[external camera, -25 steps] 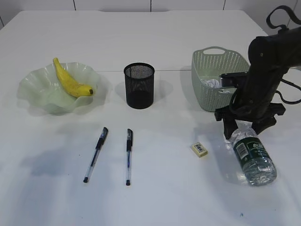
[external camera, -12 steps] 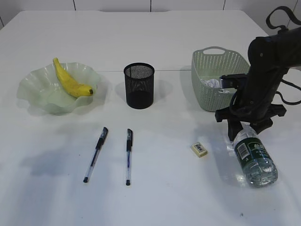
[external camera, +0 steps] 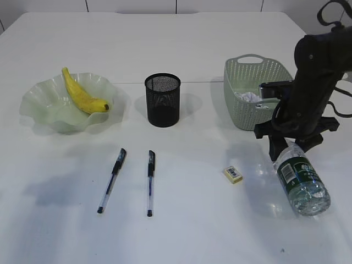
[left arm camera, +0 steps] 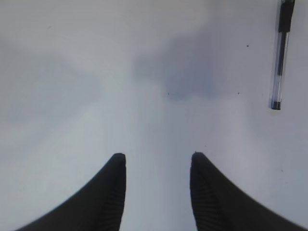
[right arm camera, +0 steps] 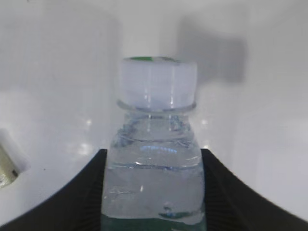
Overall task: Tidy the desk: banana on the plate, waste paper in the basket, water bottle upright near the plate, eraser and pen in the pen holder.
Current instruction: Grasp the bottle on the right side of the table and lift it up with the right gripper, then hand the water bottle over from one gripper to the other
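Note:
The water bottle [external camera: 302,181] lies on its side at the right, cap end toward the basket. My right gripper [external camera: 287,144] is shut on its clear shoulder just below the white cap [right arm camera: 158,89], and both fingers [right arm camera: 86,192] press the sides. A banana [external camera: 82,96] rests on the green wavy plate [external camera: 38,107]. Waste paper [external camera: 247,97] sits in the green basket [external camera: 242,118]. Two pens [external camera: 112,179] [external camera: 150,181] and a yellow eraser [external camera: 232,174] lie on the table in front of the black mesh pen holder [external camera: 163,100]. My left gripper [left arm camera: 156,159] hangs open over bare table, with a pen [left arm camera: 280,53] to its upper right.
The white table's front edge lies below the pens. The eraser [right arm camera: 7,166] shows at the left edge of the right wrist view, close to the bottle. The left arm is out of the exterior view; only its shadow falls at the front left.
The right jaws have closed onto the bottle's shoulder. The right arm and bottle have shifted slightly to the right. The left gripper has not moved.

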You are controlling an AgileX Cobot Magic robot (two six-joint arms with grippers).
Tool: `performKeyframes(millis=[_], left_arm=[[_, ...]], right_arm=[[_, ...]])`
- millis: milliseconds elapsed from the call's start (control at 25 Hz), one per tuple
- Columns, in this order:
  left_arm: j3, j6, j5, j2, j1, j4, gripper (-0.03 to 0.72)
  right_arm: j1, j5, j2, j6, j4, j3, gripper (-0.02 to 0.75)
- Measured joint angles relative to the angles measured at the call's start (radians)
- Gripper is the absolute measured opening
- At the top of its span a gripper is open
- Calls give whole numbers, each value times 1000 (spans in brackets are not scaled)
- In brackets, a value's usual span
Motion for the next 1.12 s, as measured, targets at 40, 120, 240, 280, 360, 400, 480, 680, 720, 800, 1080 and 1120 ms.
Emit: performKeyframes(millis=[40, 120, 240, 280, 360, 400, 480, 680, 720, 800, 1080, 1120], left_arm=[[0, 0, 0, 0, 0, 0, 303], [0, 0, 1, 0, 0, 0, 303], [0, 0, 7, 0, 0, 0, 303], [0, 0, 12, 0, 0, 0, 303], [0, 0, 17, 0, 0, 0, 303], [0, 0, 17, 0, 0, 0, 303], [0, 0, 18, 0, 0, 0, 303], [0, 0, 18, 0, 0, 0, 303], [0, 0, 19, 0, 0, 0, 303], [0, 0, 19, 0, 0, 0, 303], [0, 0, 19, 0, 0, 0, 303], [0, 0, 19, 0, 0, 0, 303]], right_arm=[[0, 4, -14, -4, 0, 0, 379], [0, 7, -45, -18, 6, 2, 379], [0, 15, -84, -29, 20, 1, 379], [0, 23, -97, -36, 27, 1, 379], [0, 30, -119, -45, 34, 1, 379], [0, 34, -130, -52, 36, 1, 378], [0, 42, -152, -67, 49, 1, 378], [0, 71, -214, -101, 60, 2, 378], [0, 74, -228, -108, 62, 2, 378], [0, 84, -267, -120, 67, 2, 378], [0, 95, -405, -181, 124, 4, 378], [0, 98, -422, -196, 144, 9, 378]])
